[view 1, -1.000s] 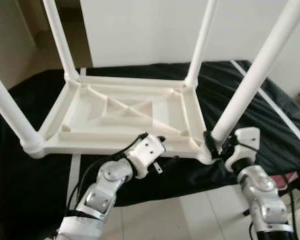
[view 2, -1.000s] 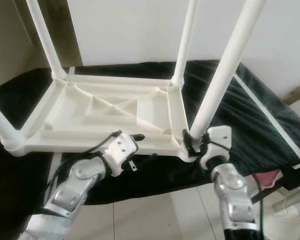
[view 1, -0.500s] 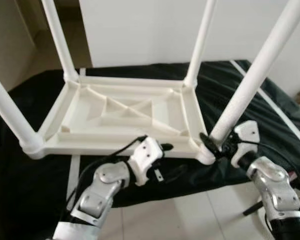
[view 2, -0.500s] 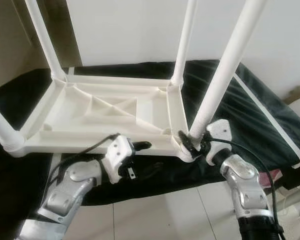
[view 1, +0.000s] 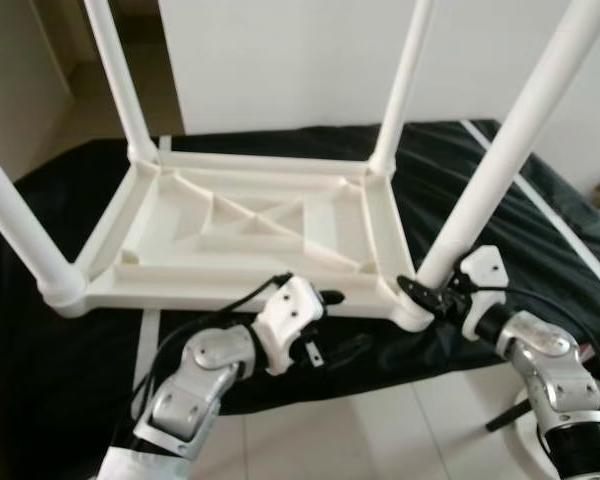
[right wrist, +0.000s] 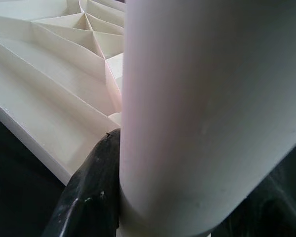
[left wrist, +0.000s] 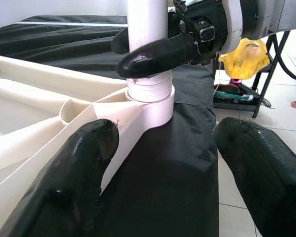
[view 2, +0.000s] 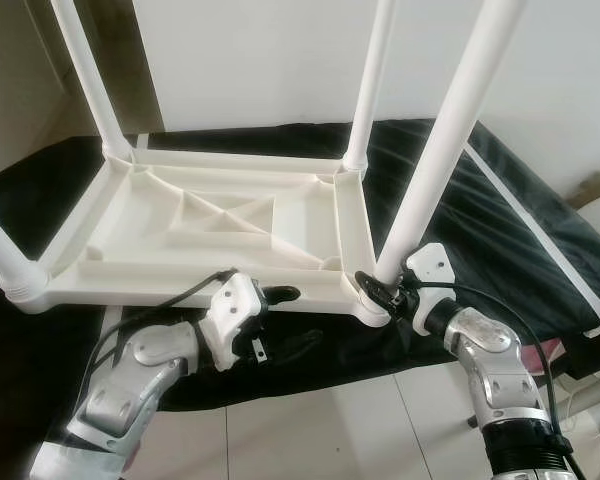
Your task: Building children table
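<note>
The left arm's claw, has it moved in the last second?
Yes. The left gripper has backed away from the tabletop's near edge, toward the robot, and hangs open.

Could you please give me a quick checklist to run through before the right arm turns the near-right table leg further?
1. Right gripper closed around the near-right leg at its base: ok.
2. Leg fully seated in its corner socket: cannot tell; threads show above it.
3. Left gripper open, off the tabletop: ok.
4. Tabletop upside down on the black cloth: ok.
5. Other three legs upright: ok.
</note>
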